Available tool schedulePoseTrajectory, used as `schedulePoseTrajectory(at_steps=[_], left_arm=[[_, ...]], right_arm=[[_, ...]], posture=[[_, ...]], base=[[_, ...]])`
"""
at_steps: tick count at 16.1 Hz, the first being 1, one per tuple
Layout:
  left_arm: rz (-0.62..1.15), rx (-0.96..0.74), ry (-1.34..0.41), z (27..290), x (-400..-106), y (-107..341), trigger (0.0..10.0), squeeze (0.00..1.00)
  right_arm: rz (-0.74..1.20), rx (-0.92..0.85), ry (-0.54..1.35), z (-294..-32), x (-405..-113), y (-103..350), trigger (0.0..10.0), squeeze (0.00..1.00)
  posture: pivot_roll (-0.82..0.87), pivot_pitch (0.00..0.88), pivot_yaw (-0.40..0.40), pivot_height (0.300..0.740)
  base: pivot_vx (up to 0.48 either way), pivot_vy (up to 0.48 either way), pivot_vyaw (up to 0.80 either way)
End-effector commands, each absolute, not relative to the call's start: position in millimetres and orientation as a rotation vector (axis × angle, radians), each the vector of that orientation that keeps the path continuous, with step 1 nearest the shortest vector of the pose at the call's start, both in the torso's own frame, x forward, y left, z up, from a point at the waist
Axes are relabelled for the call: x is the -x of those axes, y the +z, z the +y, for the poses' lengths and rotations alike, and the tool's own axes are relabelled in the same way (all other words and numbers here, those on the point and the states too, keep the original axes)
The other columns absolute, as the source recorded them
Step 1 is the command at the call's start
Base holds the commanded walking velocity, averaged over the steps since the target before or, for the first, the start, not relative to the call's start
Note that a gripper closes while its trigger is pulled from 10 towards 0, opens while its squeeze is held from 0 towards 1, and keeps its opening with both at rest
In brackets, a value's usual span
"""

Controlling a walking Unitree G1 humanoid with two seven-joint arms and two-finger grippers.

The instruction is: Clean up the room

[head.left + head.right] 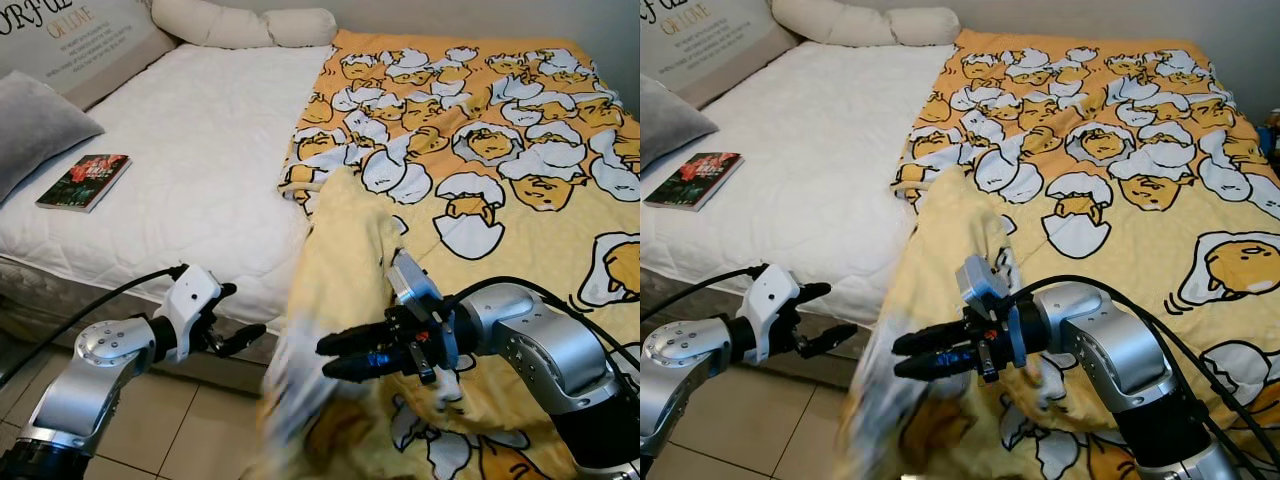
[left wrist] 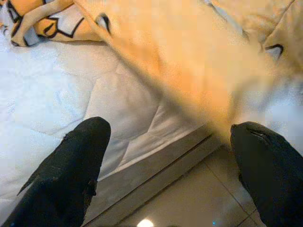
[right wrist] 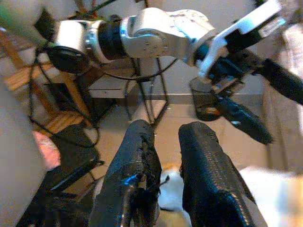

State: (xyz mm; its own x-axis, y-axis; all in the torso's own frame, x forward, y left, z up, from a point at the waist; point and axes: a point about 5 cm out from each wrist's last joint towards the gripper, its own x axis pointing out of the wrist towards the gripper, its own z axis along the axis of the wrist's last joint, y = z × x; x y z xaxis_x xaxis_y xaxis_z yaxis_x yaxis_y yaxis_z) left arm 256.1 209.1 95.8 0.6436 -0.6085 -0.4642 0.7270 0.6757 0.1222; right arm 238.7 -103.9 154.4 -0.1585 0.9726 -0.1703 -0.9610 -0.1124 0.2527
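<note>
Yellow egg-print cotton blanket (image 1: 480, 170) droops off the white mattress (image 1: 200, 160), so the right gripper (image 1: 335, 358), fingers nearly together and empty, and the spread-fingered left gripper (image 1: 235, 320) flank its hanging edge.

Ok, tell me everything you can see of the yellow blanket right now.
The yellow blanket is soft fabric printed with cartoon eggs in cracked white shells. It is spread over the side of the bed toward the robot's right, leaving the white mattress bare. Its near edge is folded back, showing printed pale yellow fabric, and hangs blurred over the bed's edge toward the floor. The right gripper sits against that hanging fold, fingers nearly together; the open left gripper is beside it, apart.
</note>
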Motion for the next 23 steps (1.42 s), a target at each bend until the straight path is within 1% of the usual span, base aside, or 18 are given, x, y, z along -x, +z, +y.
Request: schedulePoseTrajectory(at_steps=[1, 3, 4, 5, 7, 8, 9, 11, 12, 14, 15, 16, 17, 18, 20, 21, 22, 23], left_arm=[[0.404, -0.377, -0.674, 229.7, -264.4, 103.0, 10.0, 0.0], [0.428, -0.419, -0.627, 241.5, -265.7, 101.9, 10.0, 0.0], [0.472, -0.478, -0.589, 257.8, -262.8, 99.1, 10.0, 0.0], [0.48, -0.502, -0.548, 269.3, -261.1, 100.3, 10.0, 0.0], [0.443, -0.473, -0.516, 271.3, -261.5, 104.1, 10.0, 0.0], [0.366, -0.418, -0.492, 262.5, -263.7, 107.7, 10.0, 0.0], [0.334, -0.394, -0.471, 258.7, -265.2, 109.0, 10.0, 0.0], [0.224, -0.324, -0.385, 244.7, -272.7, 111.8, 10.0, 0.0], [0.2, -0.304, -0.356, 236.0, -275.3, 110.4, 10.0, 0.0], [0.202, -0.266, -0.337, 221.2, -276.9, 101.5, 10.0, 0.0], [0.204, -0.258, -0.337, 214.1, -277.0, 98.4, 10.0, 0.0], [0.204, -0.254, -0.335, 211.7, -277.1, 97.7, 10.0, 0.0], [0.197, -0.247, -0.302, 207.5, -278.3, 95.7, 10.0, 0.0], [0.192, -0.251, -0.256, 206.7, -280.0, 93.8, 10.0, 0.0], [0.184, -0.238, -0.226, 203.9, -281.2, 92.2, 10.0, 0.0], [0.186, -0.233, -0.222, 201.3, -280.8, 90.6, 10.0, 0.0], [0.189, -0.231, -0.217, 199.2, -280.6, 89.1, 10.0, 0.0], [0.191, -0.22, -0.204, 197.5, -279.8, 87.7, 10.0, 0.0]], right_arm=[[0.324, -0.014, 1.609, -112.0, -248.2, 155.2, 10.0, 0.0], [0.324, -0.005, 1.559, -117.7, -252.5, 153.9, 10.0, 0.0], [0.331, 0.001, 1.516, -122.8, -254.4, 150.7, 10.0, 0.0], [0.338, 0.005, 1.47, -126.7, -256.5, 146.1, 10.0, 0.0], [0.339, -0.009, 1.384, -130.2, -262.5, 140.1, 10.0, 0.0], [0.335, -0.027, 1.171, -133.8, -277.9, 125.4, 10.0, 0.0], [0.337, -0.031, 1.085, -135.4, -283.2, 118.5, 10.0, 0.0], [0.337, -0.083, 0.781, -141.8, -296.5, 96.1, 10.0, 0.0], [0.33, -0.134, 0.63, -146.3, -300.0, 86.5, 10.0, 0.0], [0.338, -0.122, 0.386, -154.7, -298.5, 66.9, 10.0, 0.0], [0.335, -0.146, 0.288, -157.6, -296.5, 59.6, 10.0, 0.0], [0.331, -0.167, 0.256, -158.3, -295.9, 57.5, 10.0, 0.0], [0.298, -0.201, 0.175, -160.3, -293.7, 55.0, 10.0, 0.0], [0.271, -0.196, 0.138, -160.9, -291.6, 55.2, 10.0, 0.0], [0.262, -0.199, 0.103, -160.5, -289.9, 53.0, 10.0, 0.0], [0.259, -0.171, 0.106, -159.9, -289.0, 52.0, 10.0, 0.0], [0.257, -0.18, 0.097, -158.8, -289.1, 51.5, 10.0, 0.0], [0.246, -0.239, 0.071, -157.8, -290.6, 53.5, 10.0, 0.0]], posture=[[0.11, 0.0, 0.093, 0.74], [0.11, 0.0, 0.09, 0.74], [0.11, 0.0, 0.08, 0.74], [0.12, 0.0, 0.071, 0.74], [0.13, 0.0, 0.062, 0.74], [0.13, 0.0, 0.063, 0.74], [0.13, 0.0, 0.064, 0.74], [0.12, 0.0, 0.071, 0.74], [0.11, 0.0, 0.079, 0.74], [0.1, 0.0, 0.087, 0.74], [0.1, 0.0, 0.085, 0.74], [0.1, 0.0, 0.085, 0.74], [0.09, 0.0, 0.084, 0.74], [0.09, 0.0, 0.083, 0.74], [0.09, 0.0, 0.079, 0.74], [0.09, 0.0, 0.076, 0.74], [0.09, 0.0, 0.069, 0.74], [0.09, 0.0, 0.069, 0.74]], base=[[0.0, 0.0, 0.0], [0.0, 0.0, 0.0], [0.0, 0.0, 0.0], [0.0, 0.0, 0.0], [0.0, 0.0, 0.0], [0.0, 0.0, 0.0], [0.0, 0.0, 0.0], [0.0, 0.0, 0.0], [0.0, 0.0, 0.0], [0.0, 0.0, 0.0], [0.0, 0.364, 0.0], [0.0, 0.364, 0.0], [0.0, 0.398, 0.0], [0.0, 0.401, 0.0], [0.0, 0.403, 0.0], [0.0, 0.398, 0.0], [0.0, 0.398, 0.0], [0.0, 0.386, 0.0]])
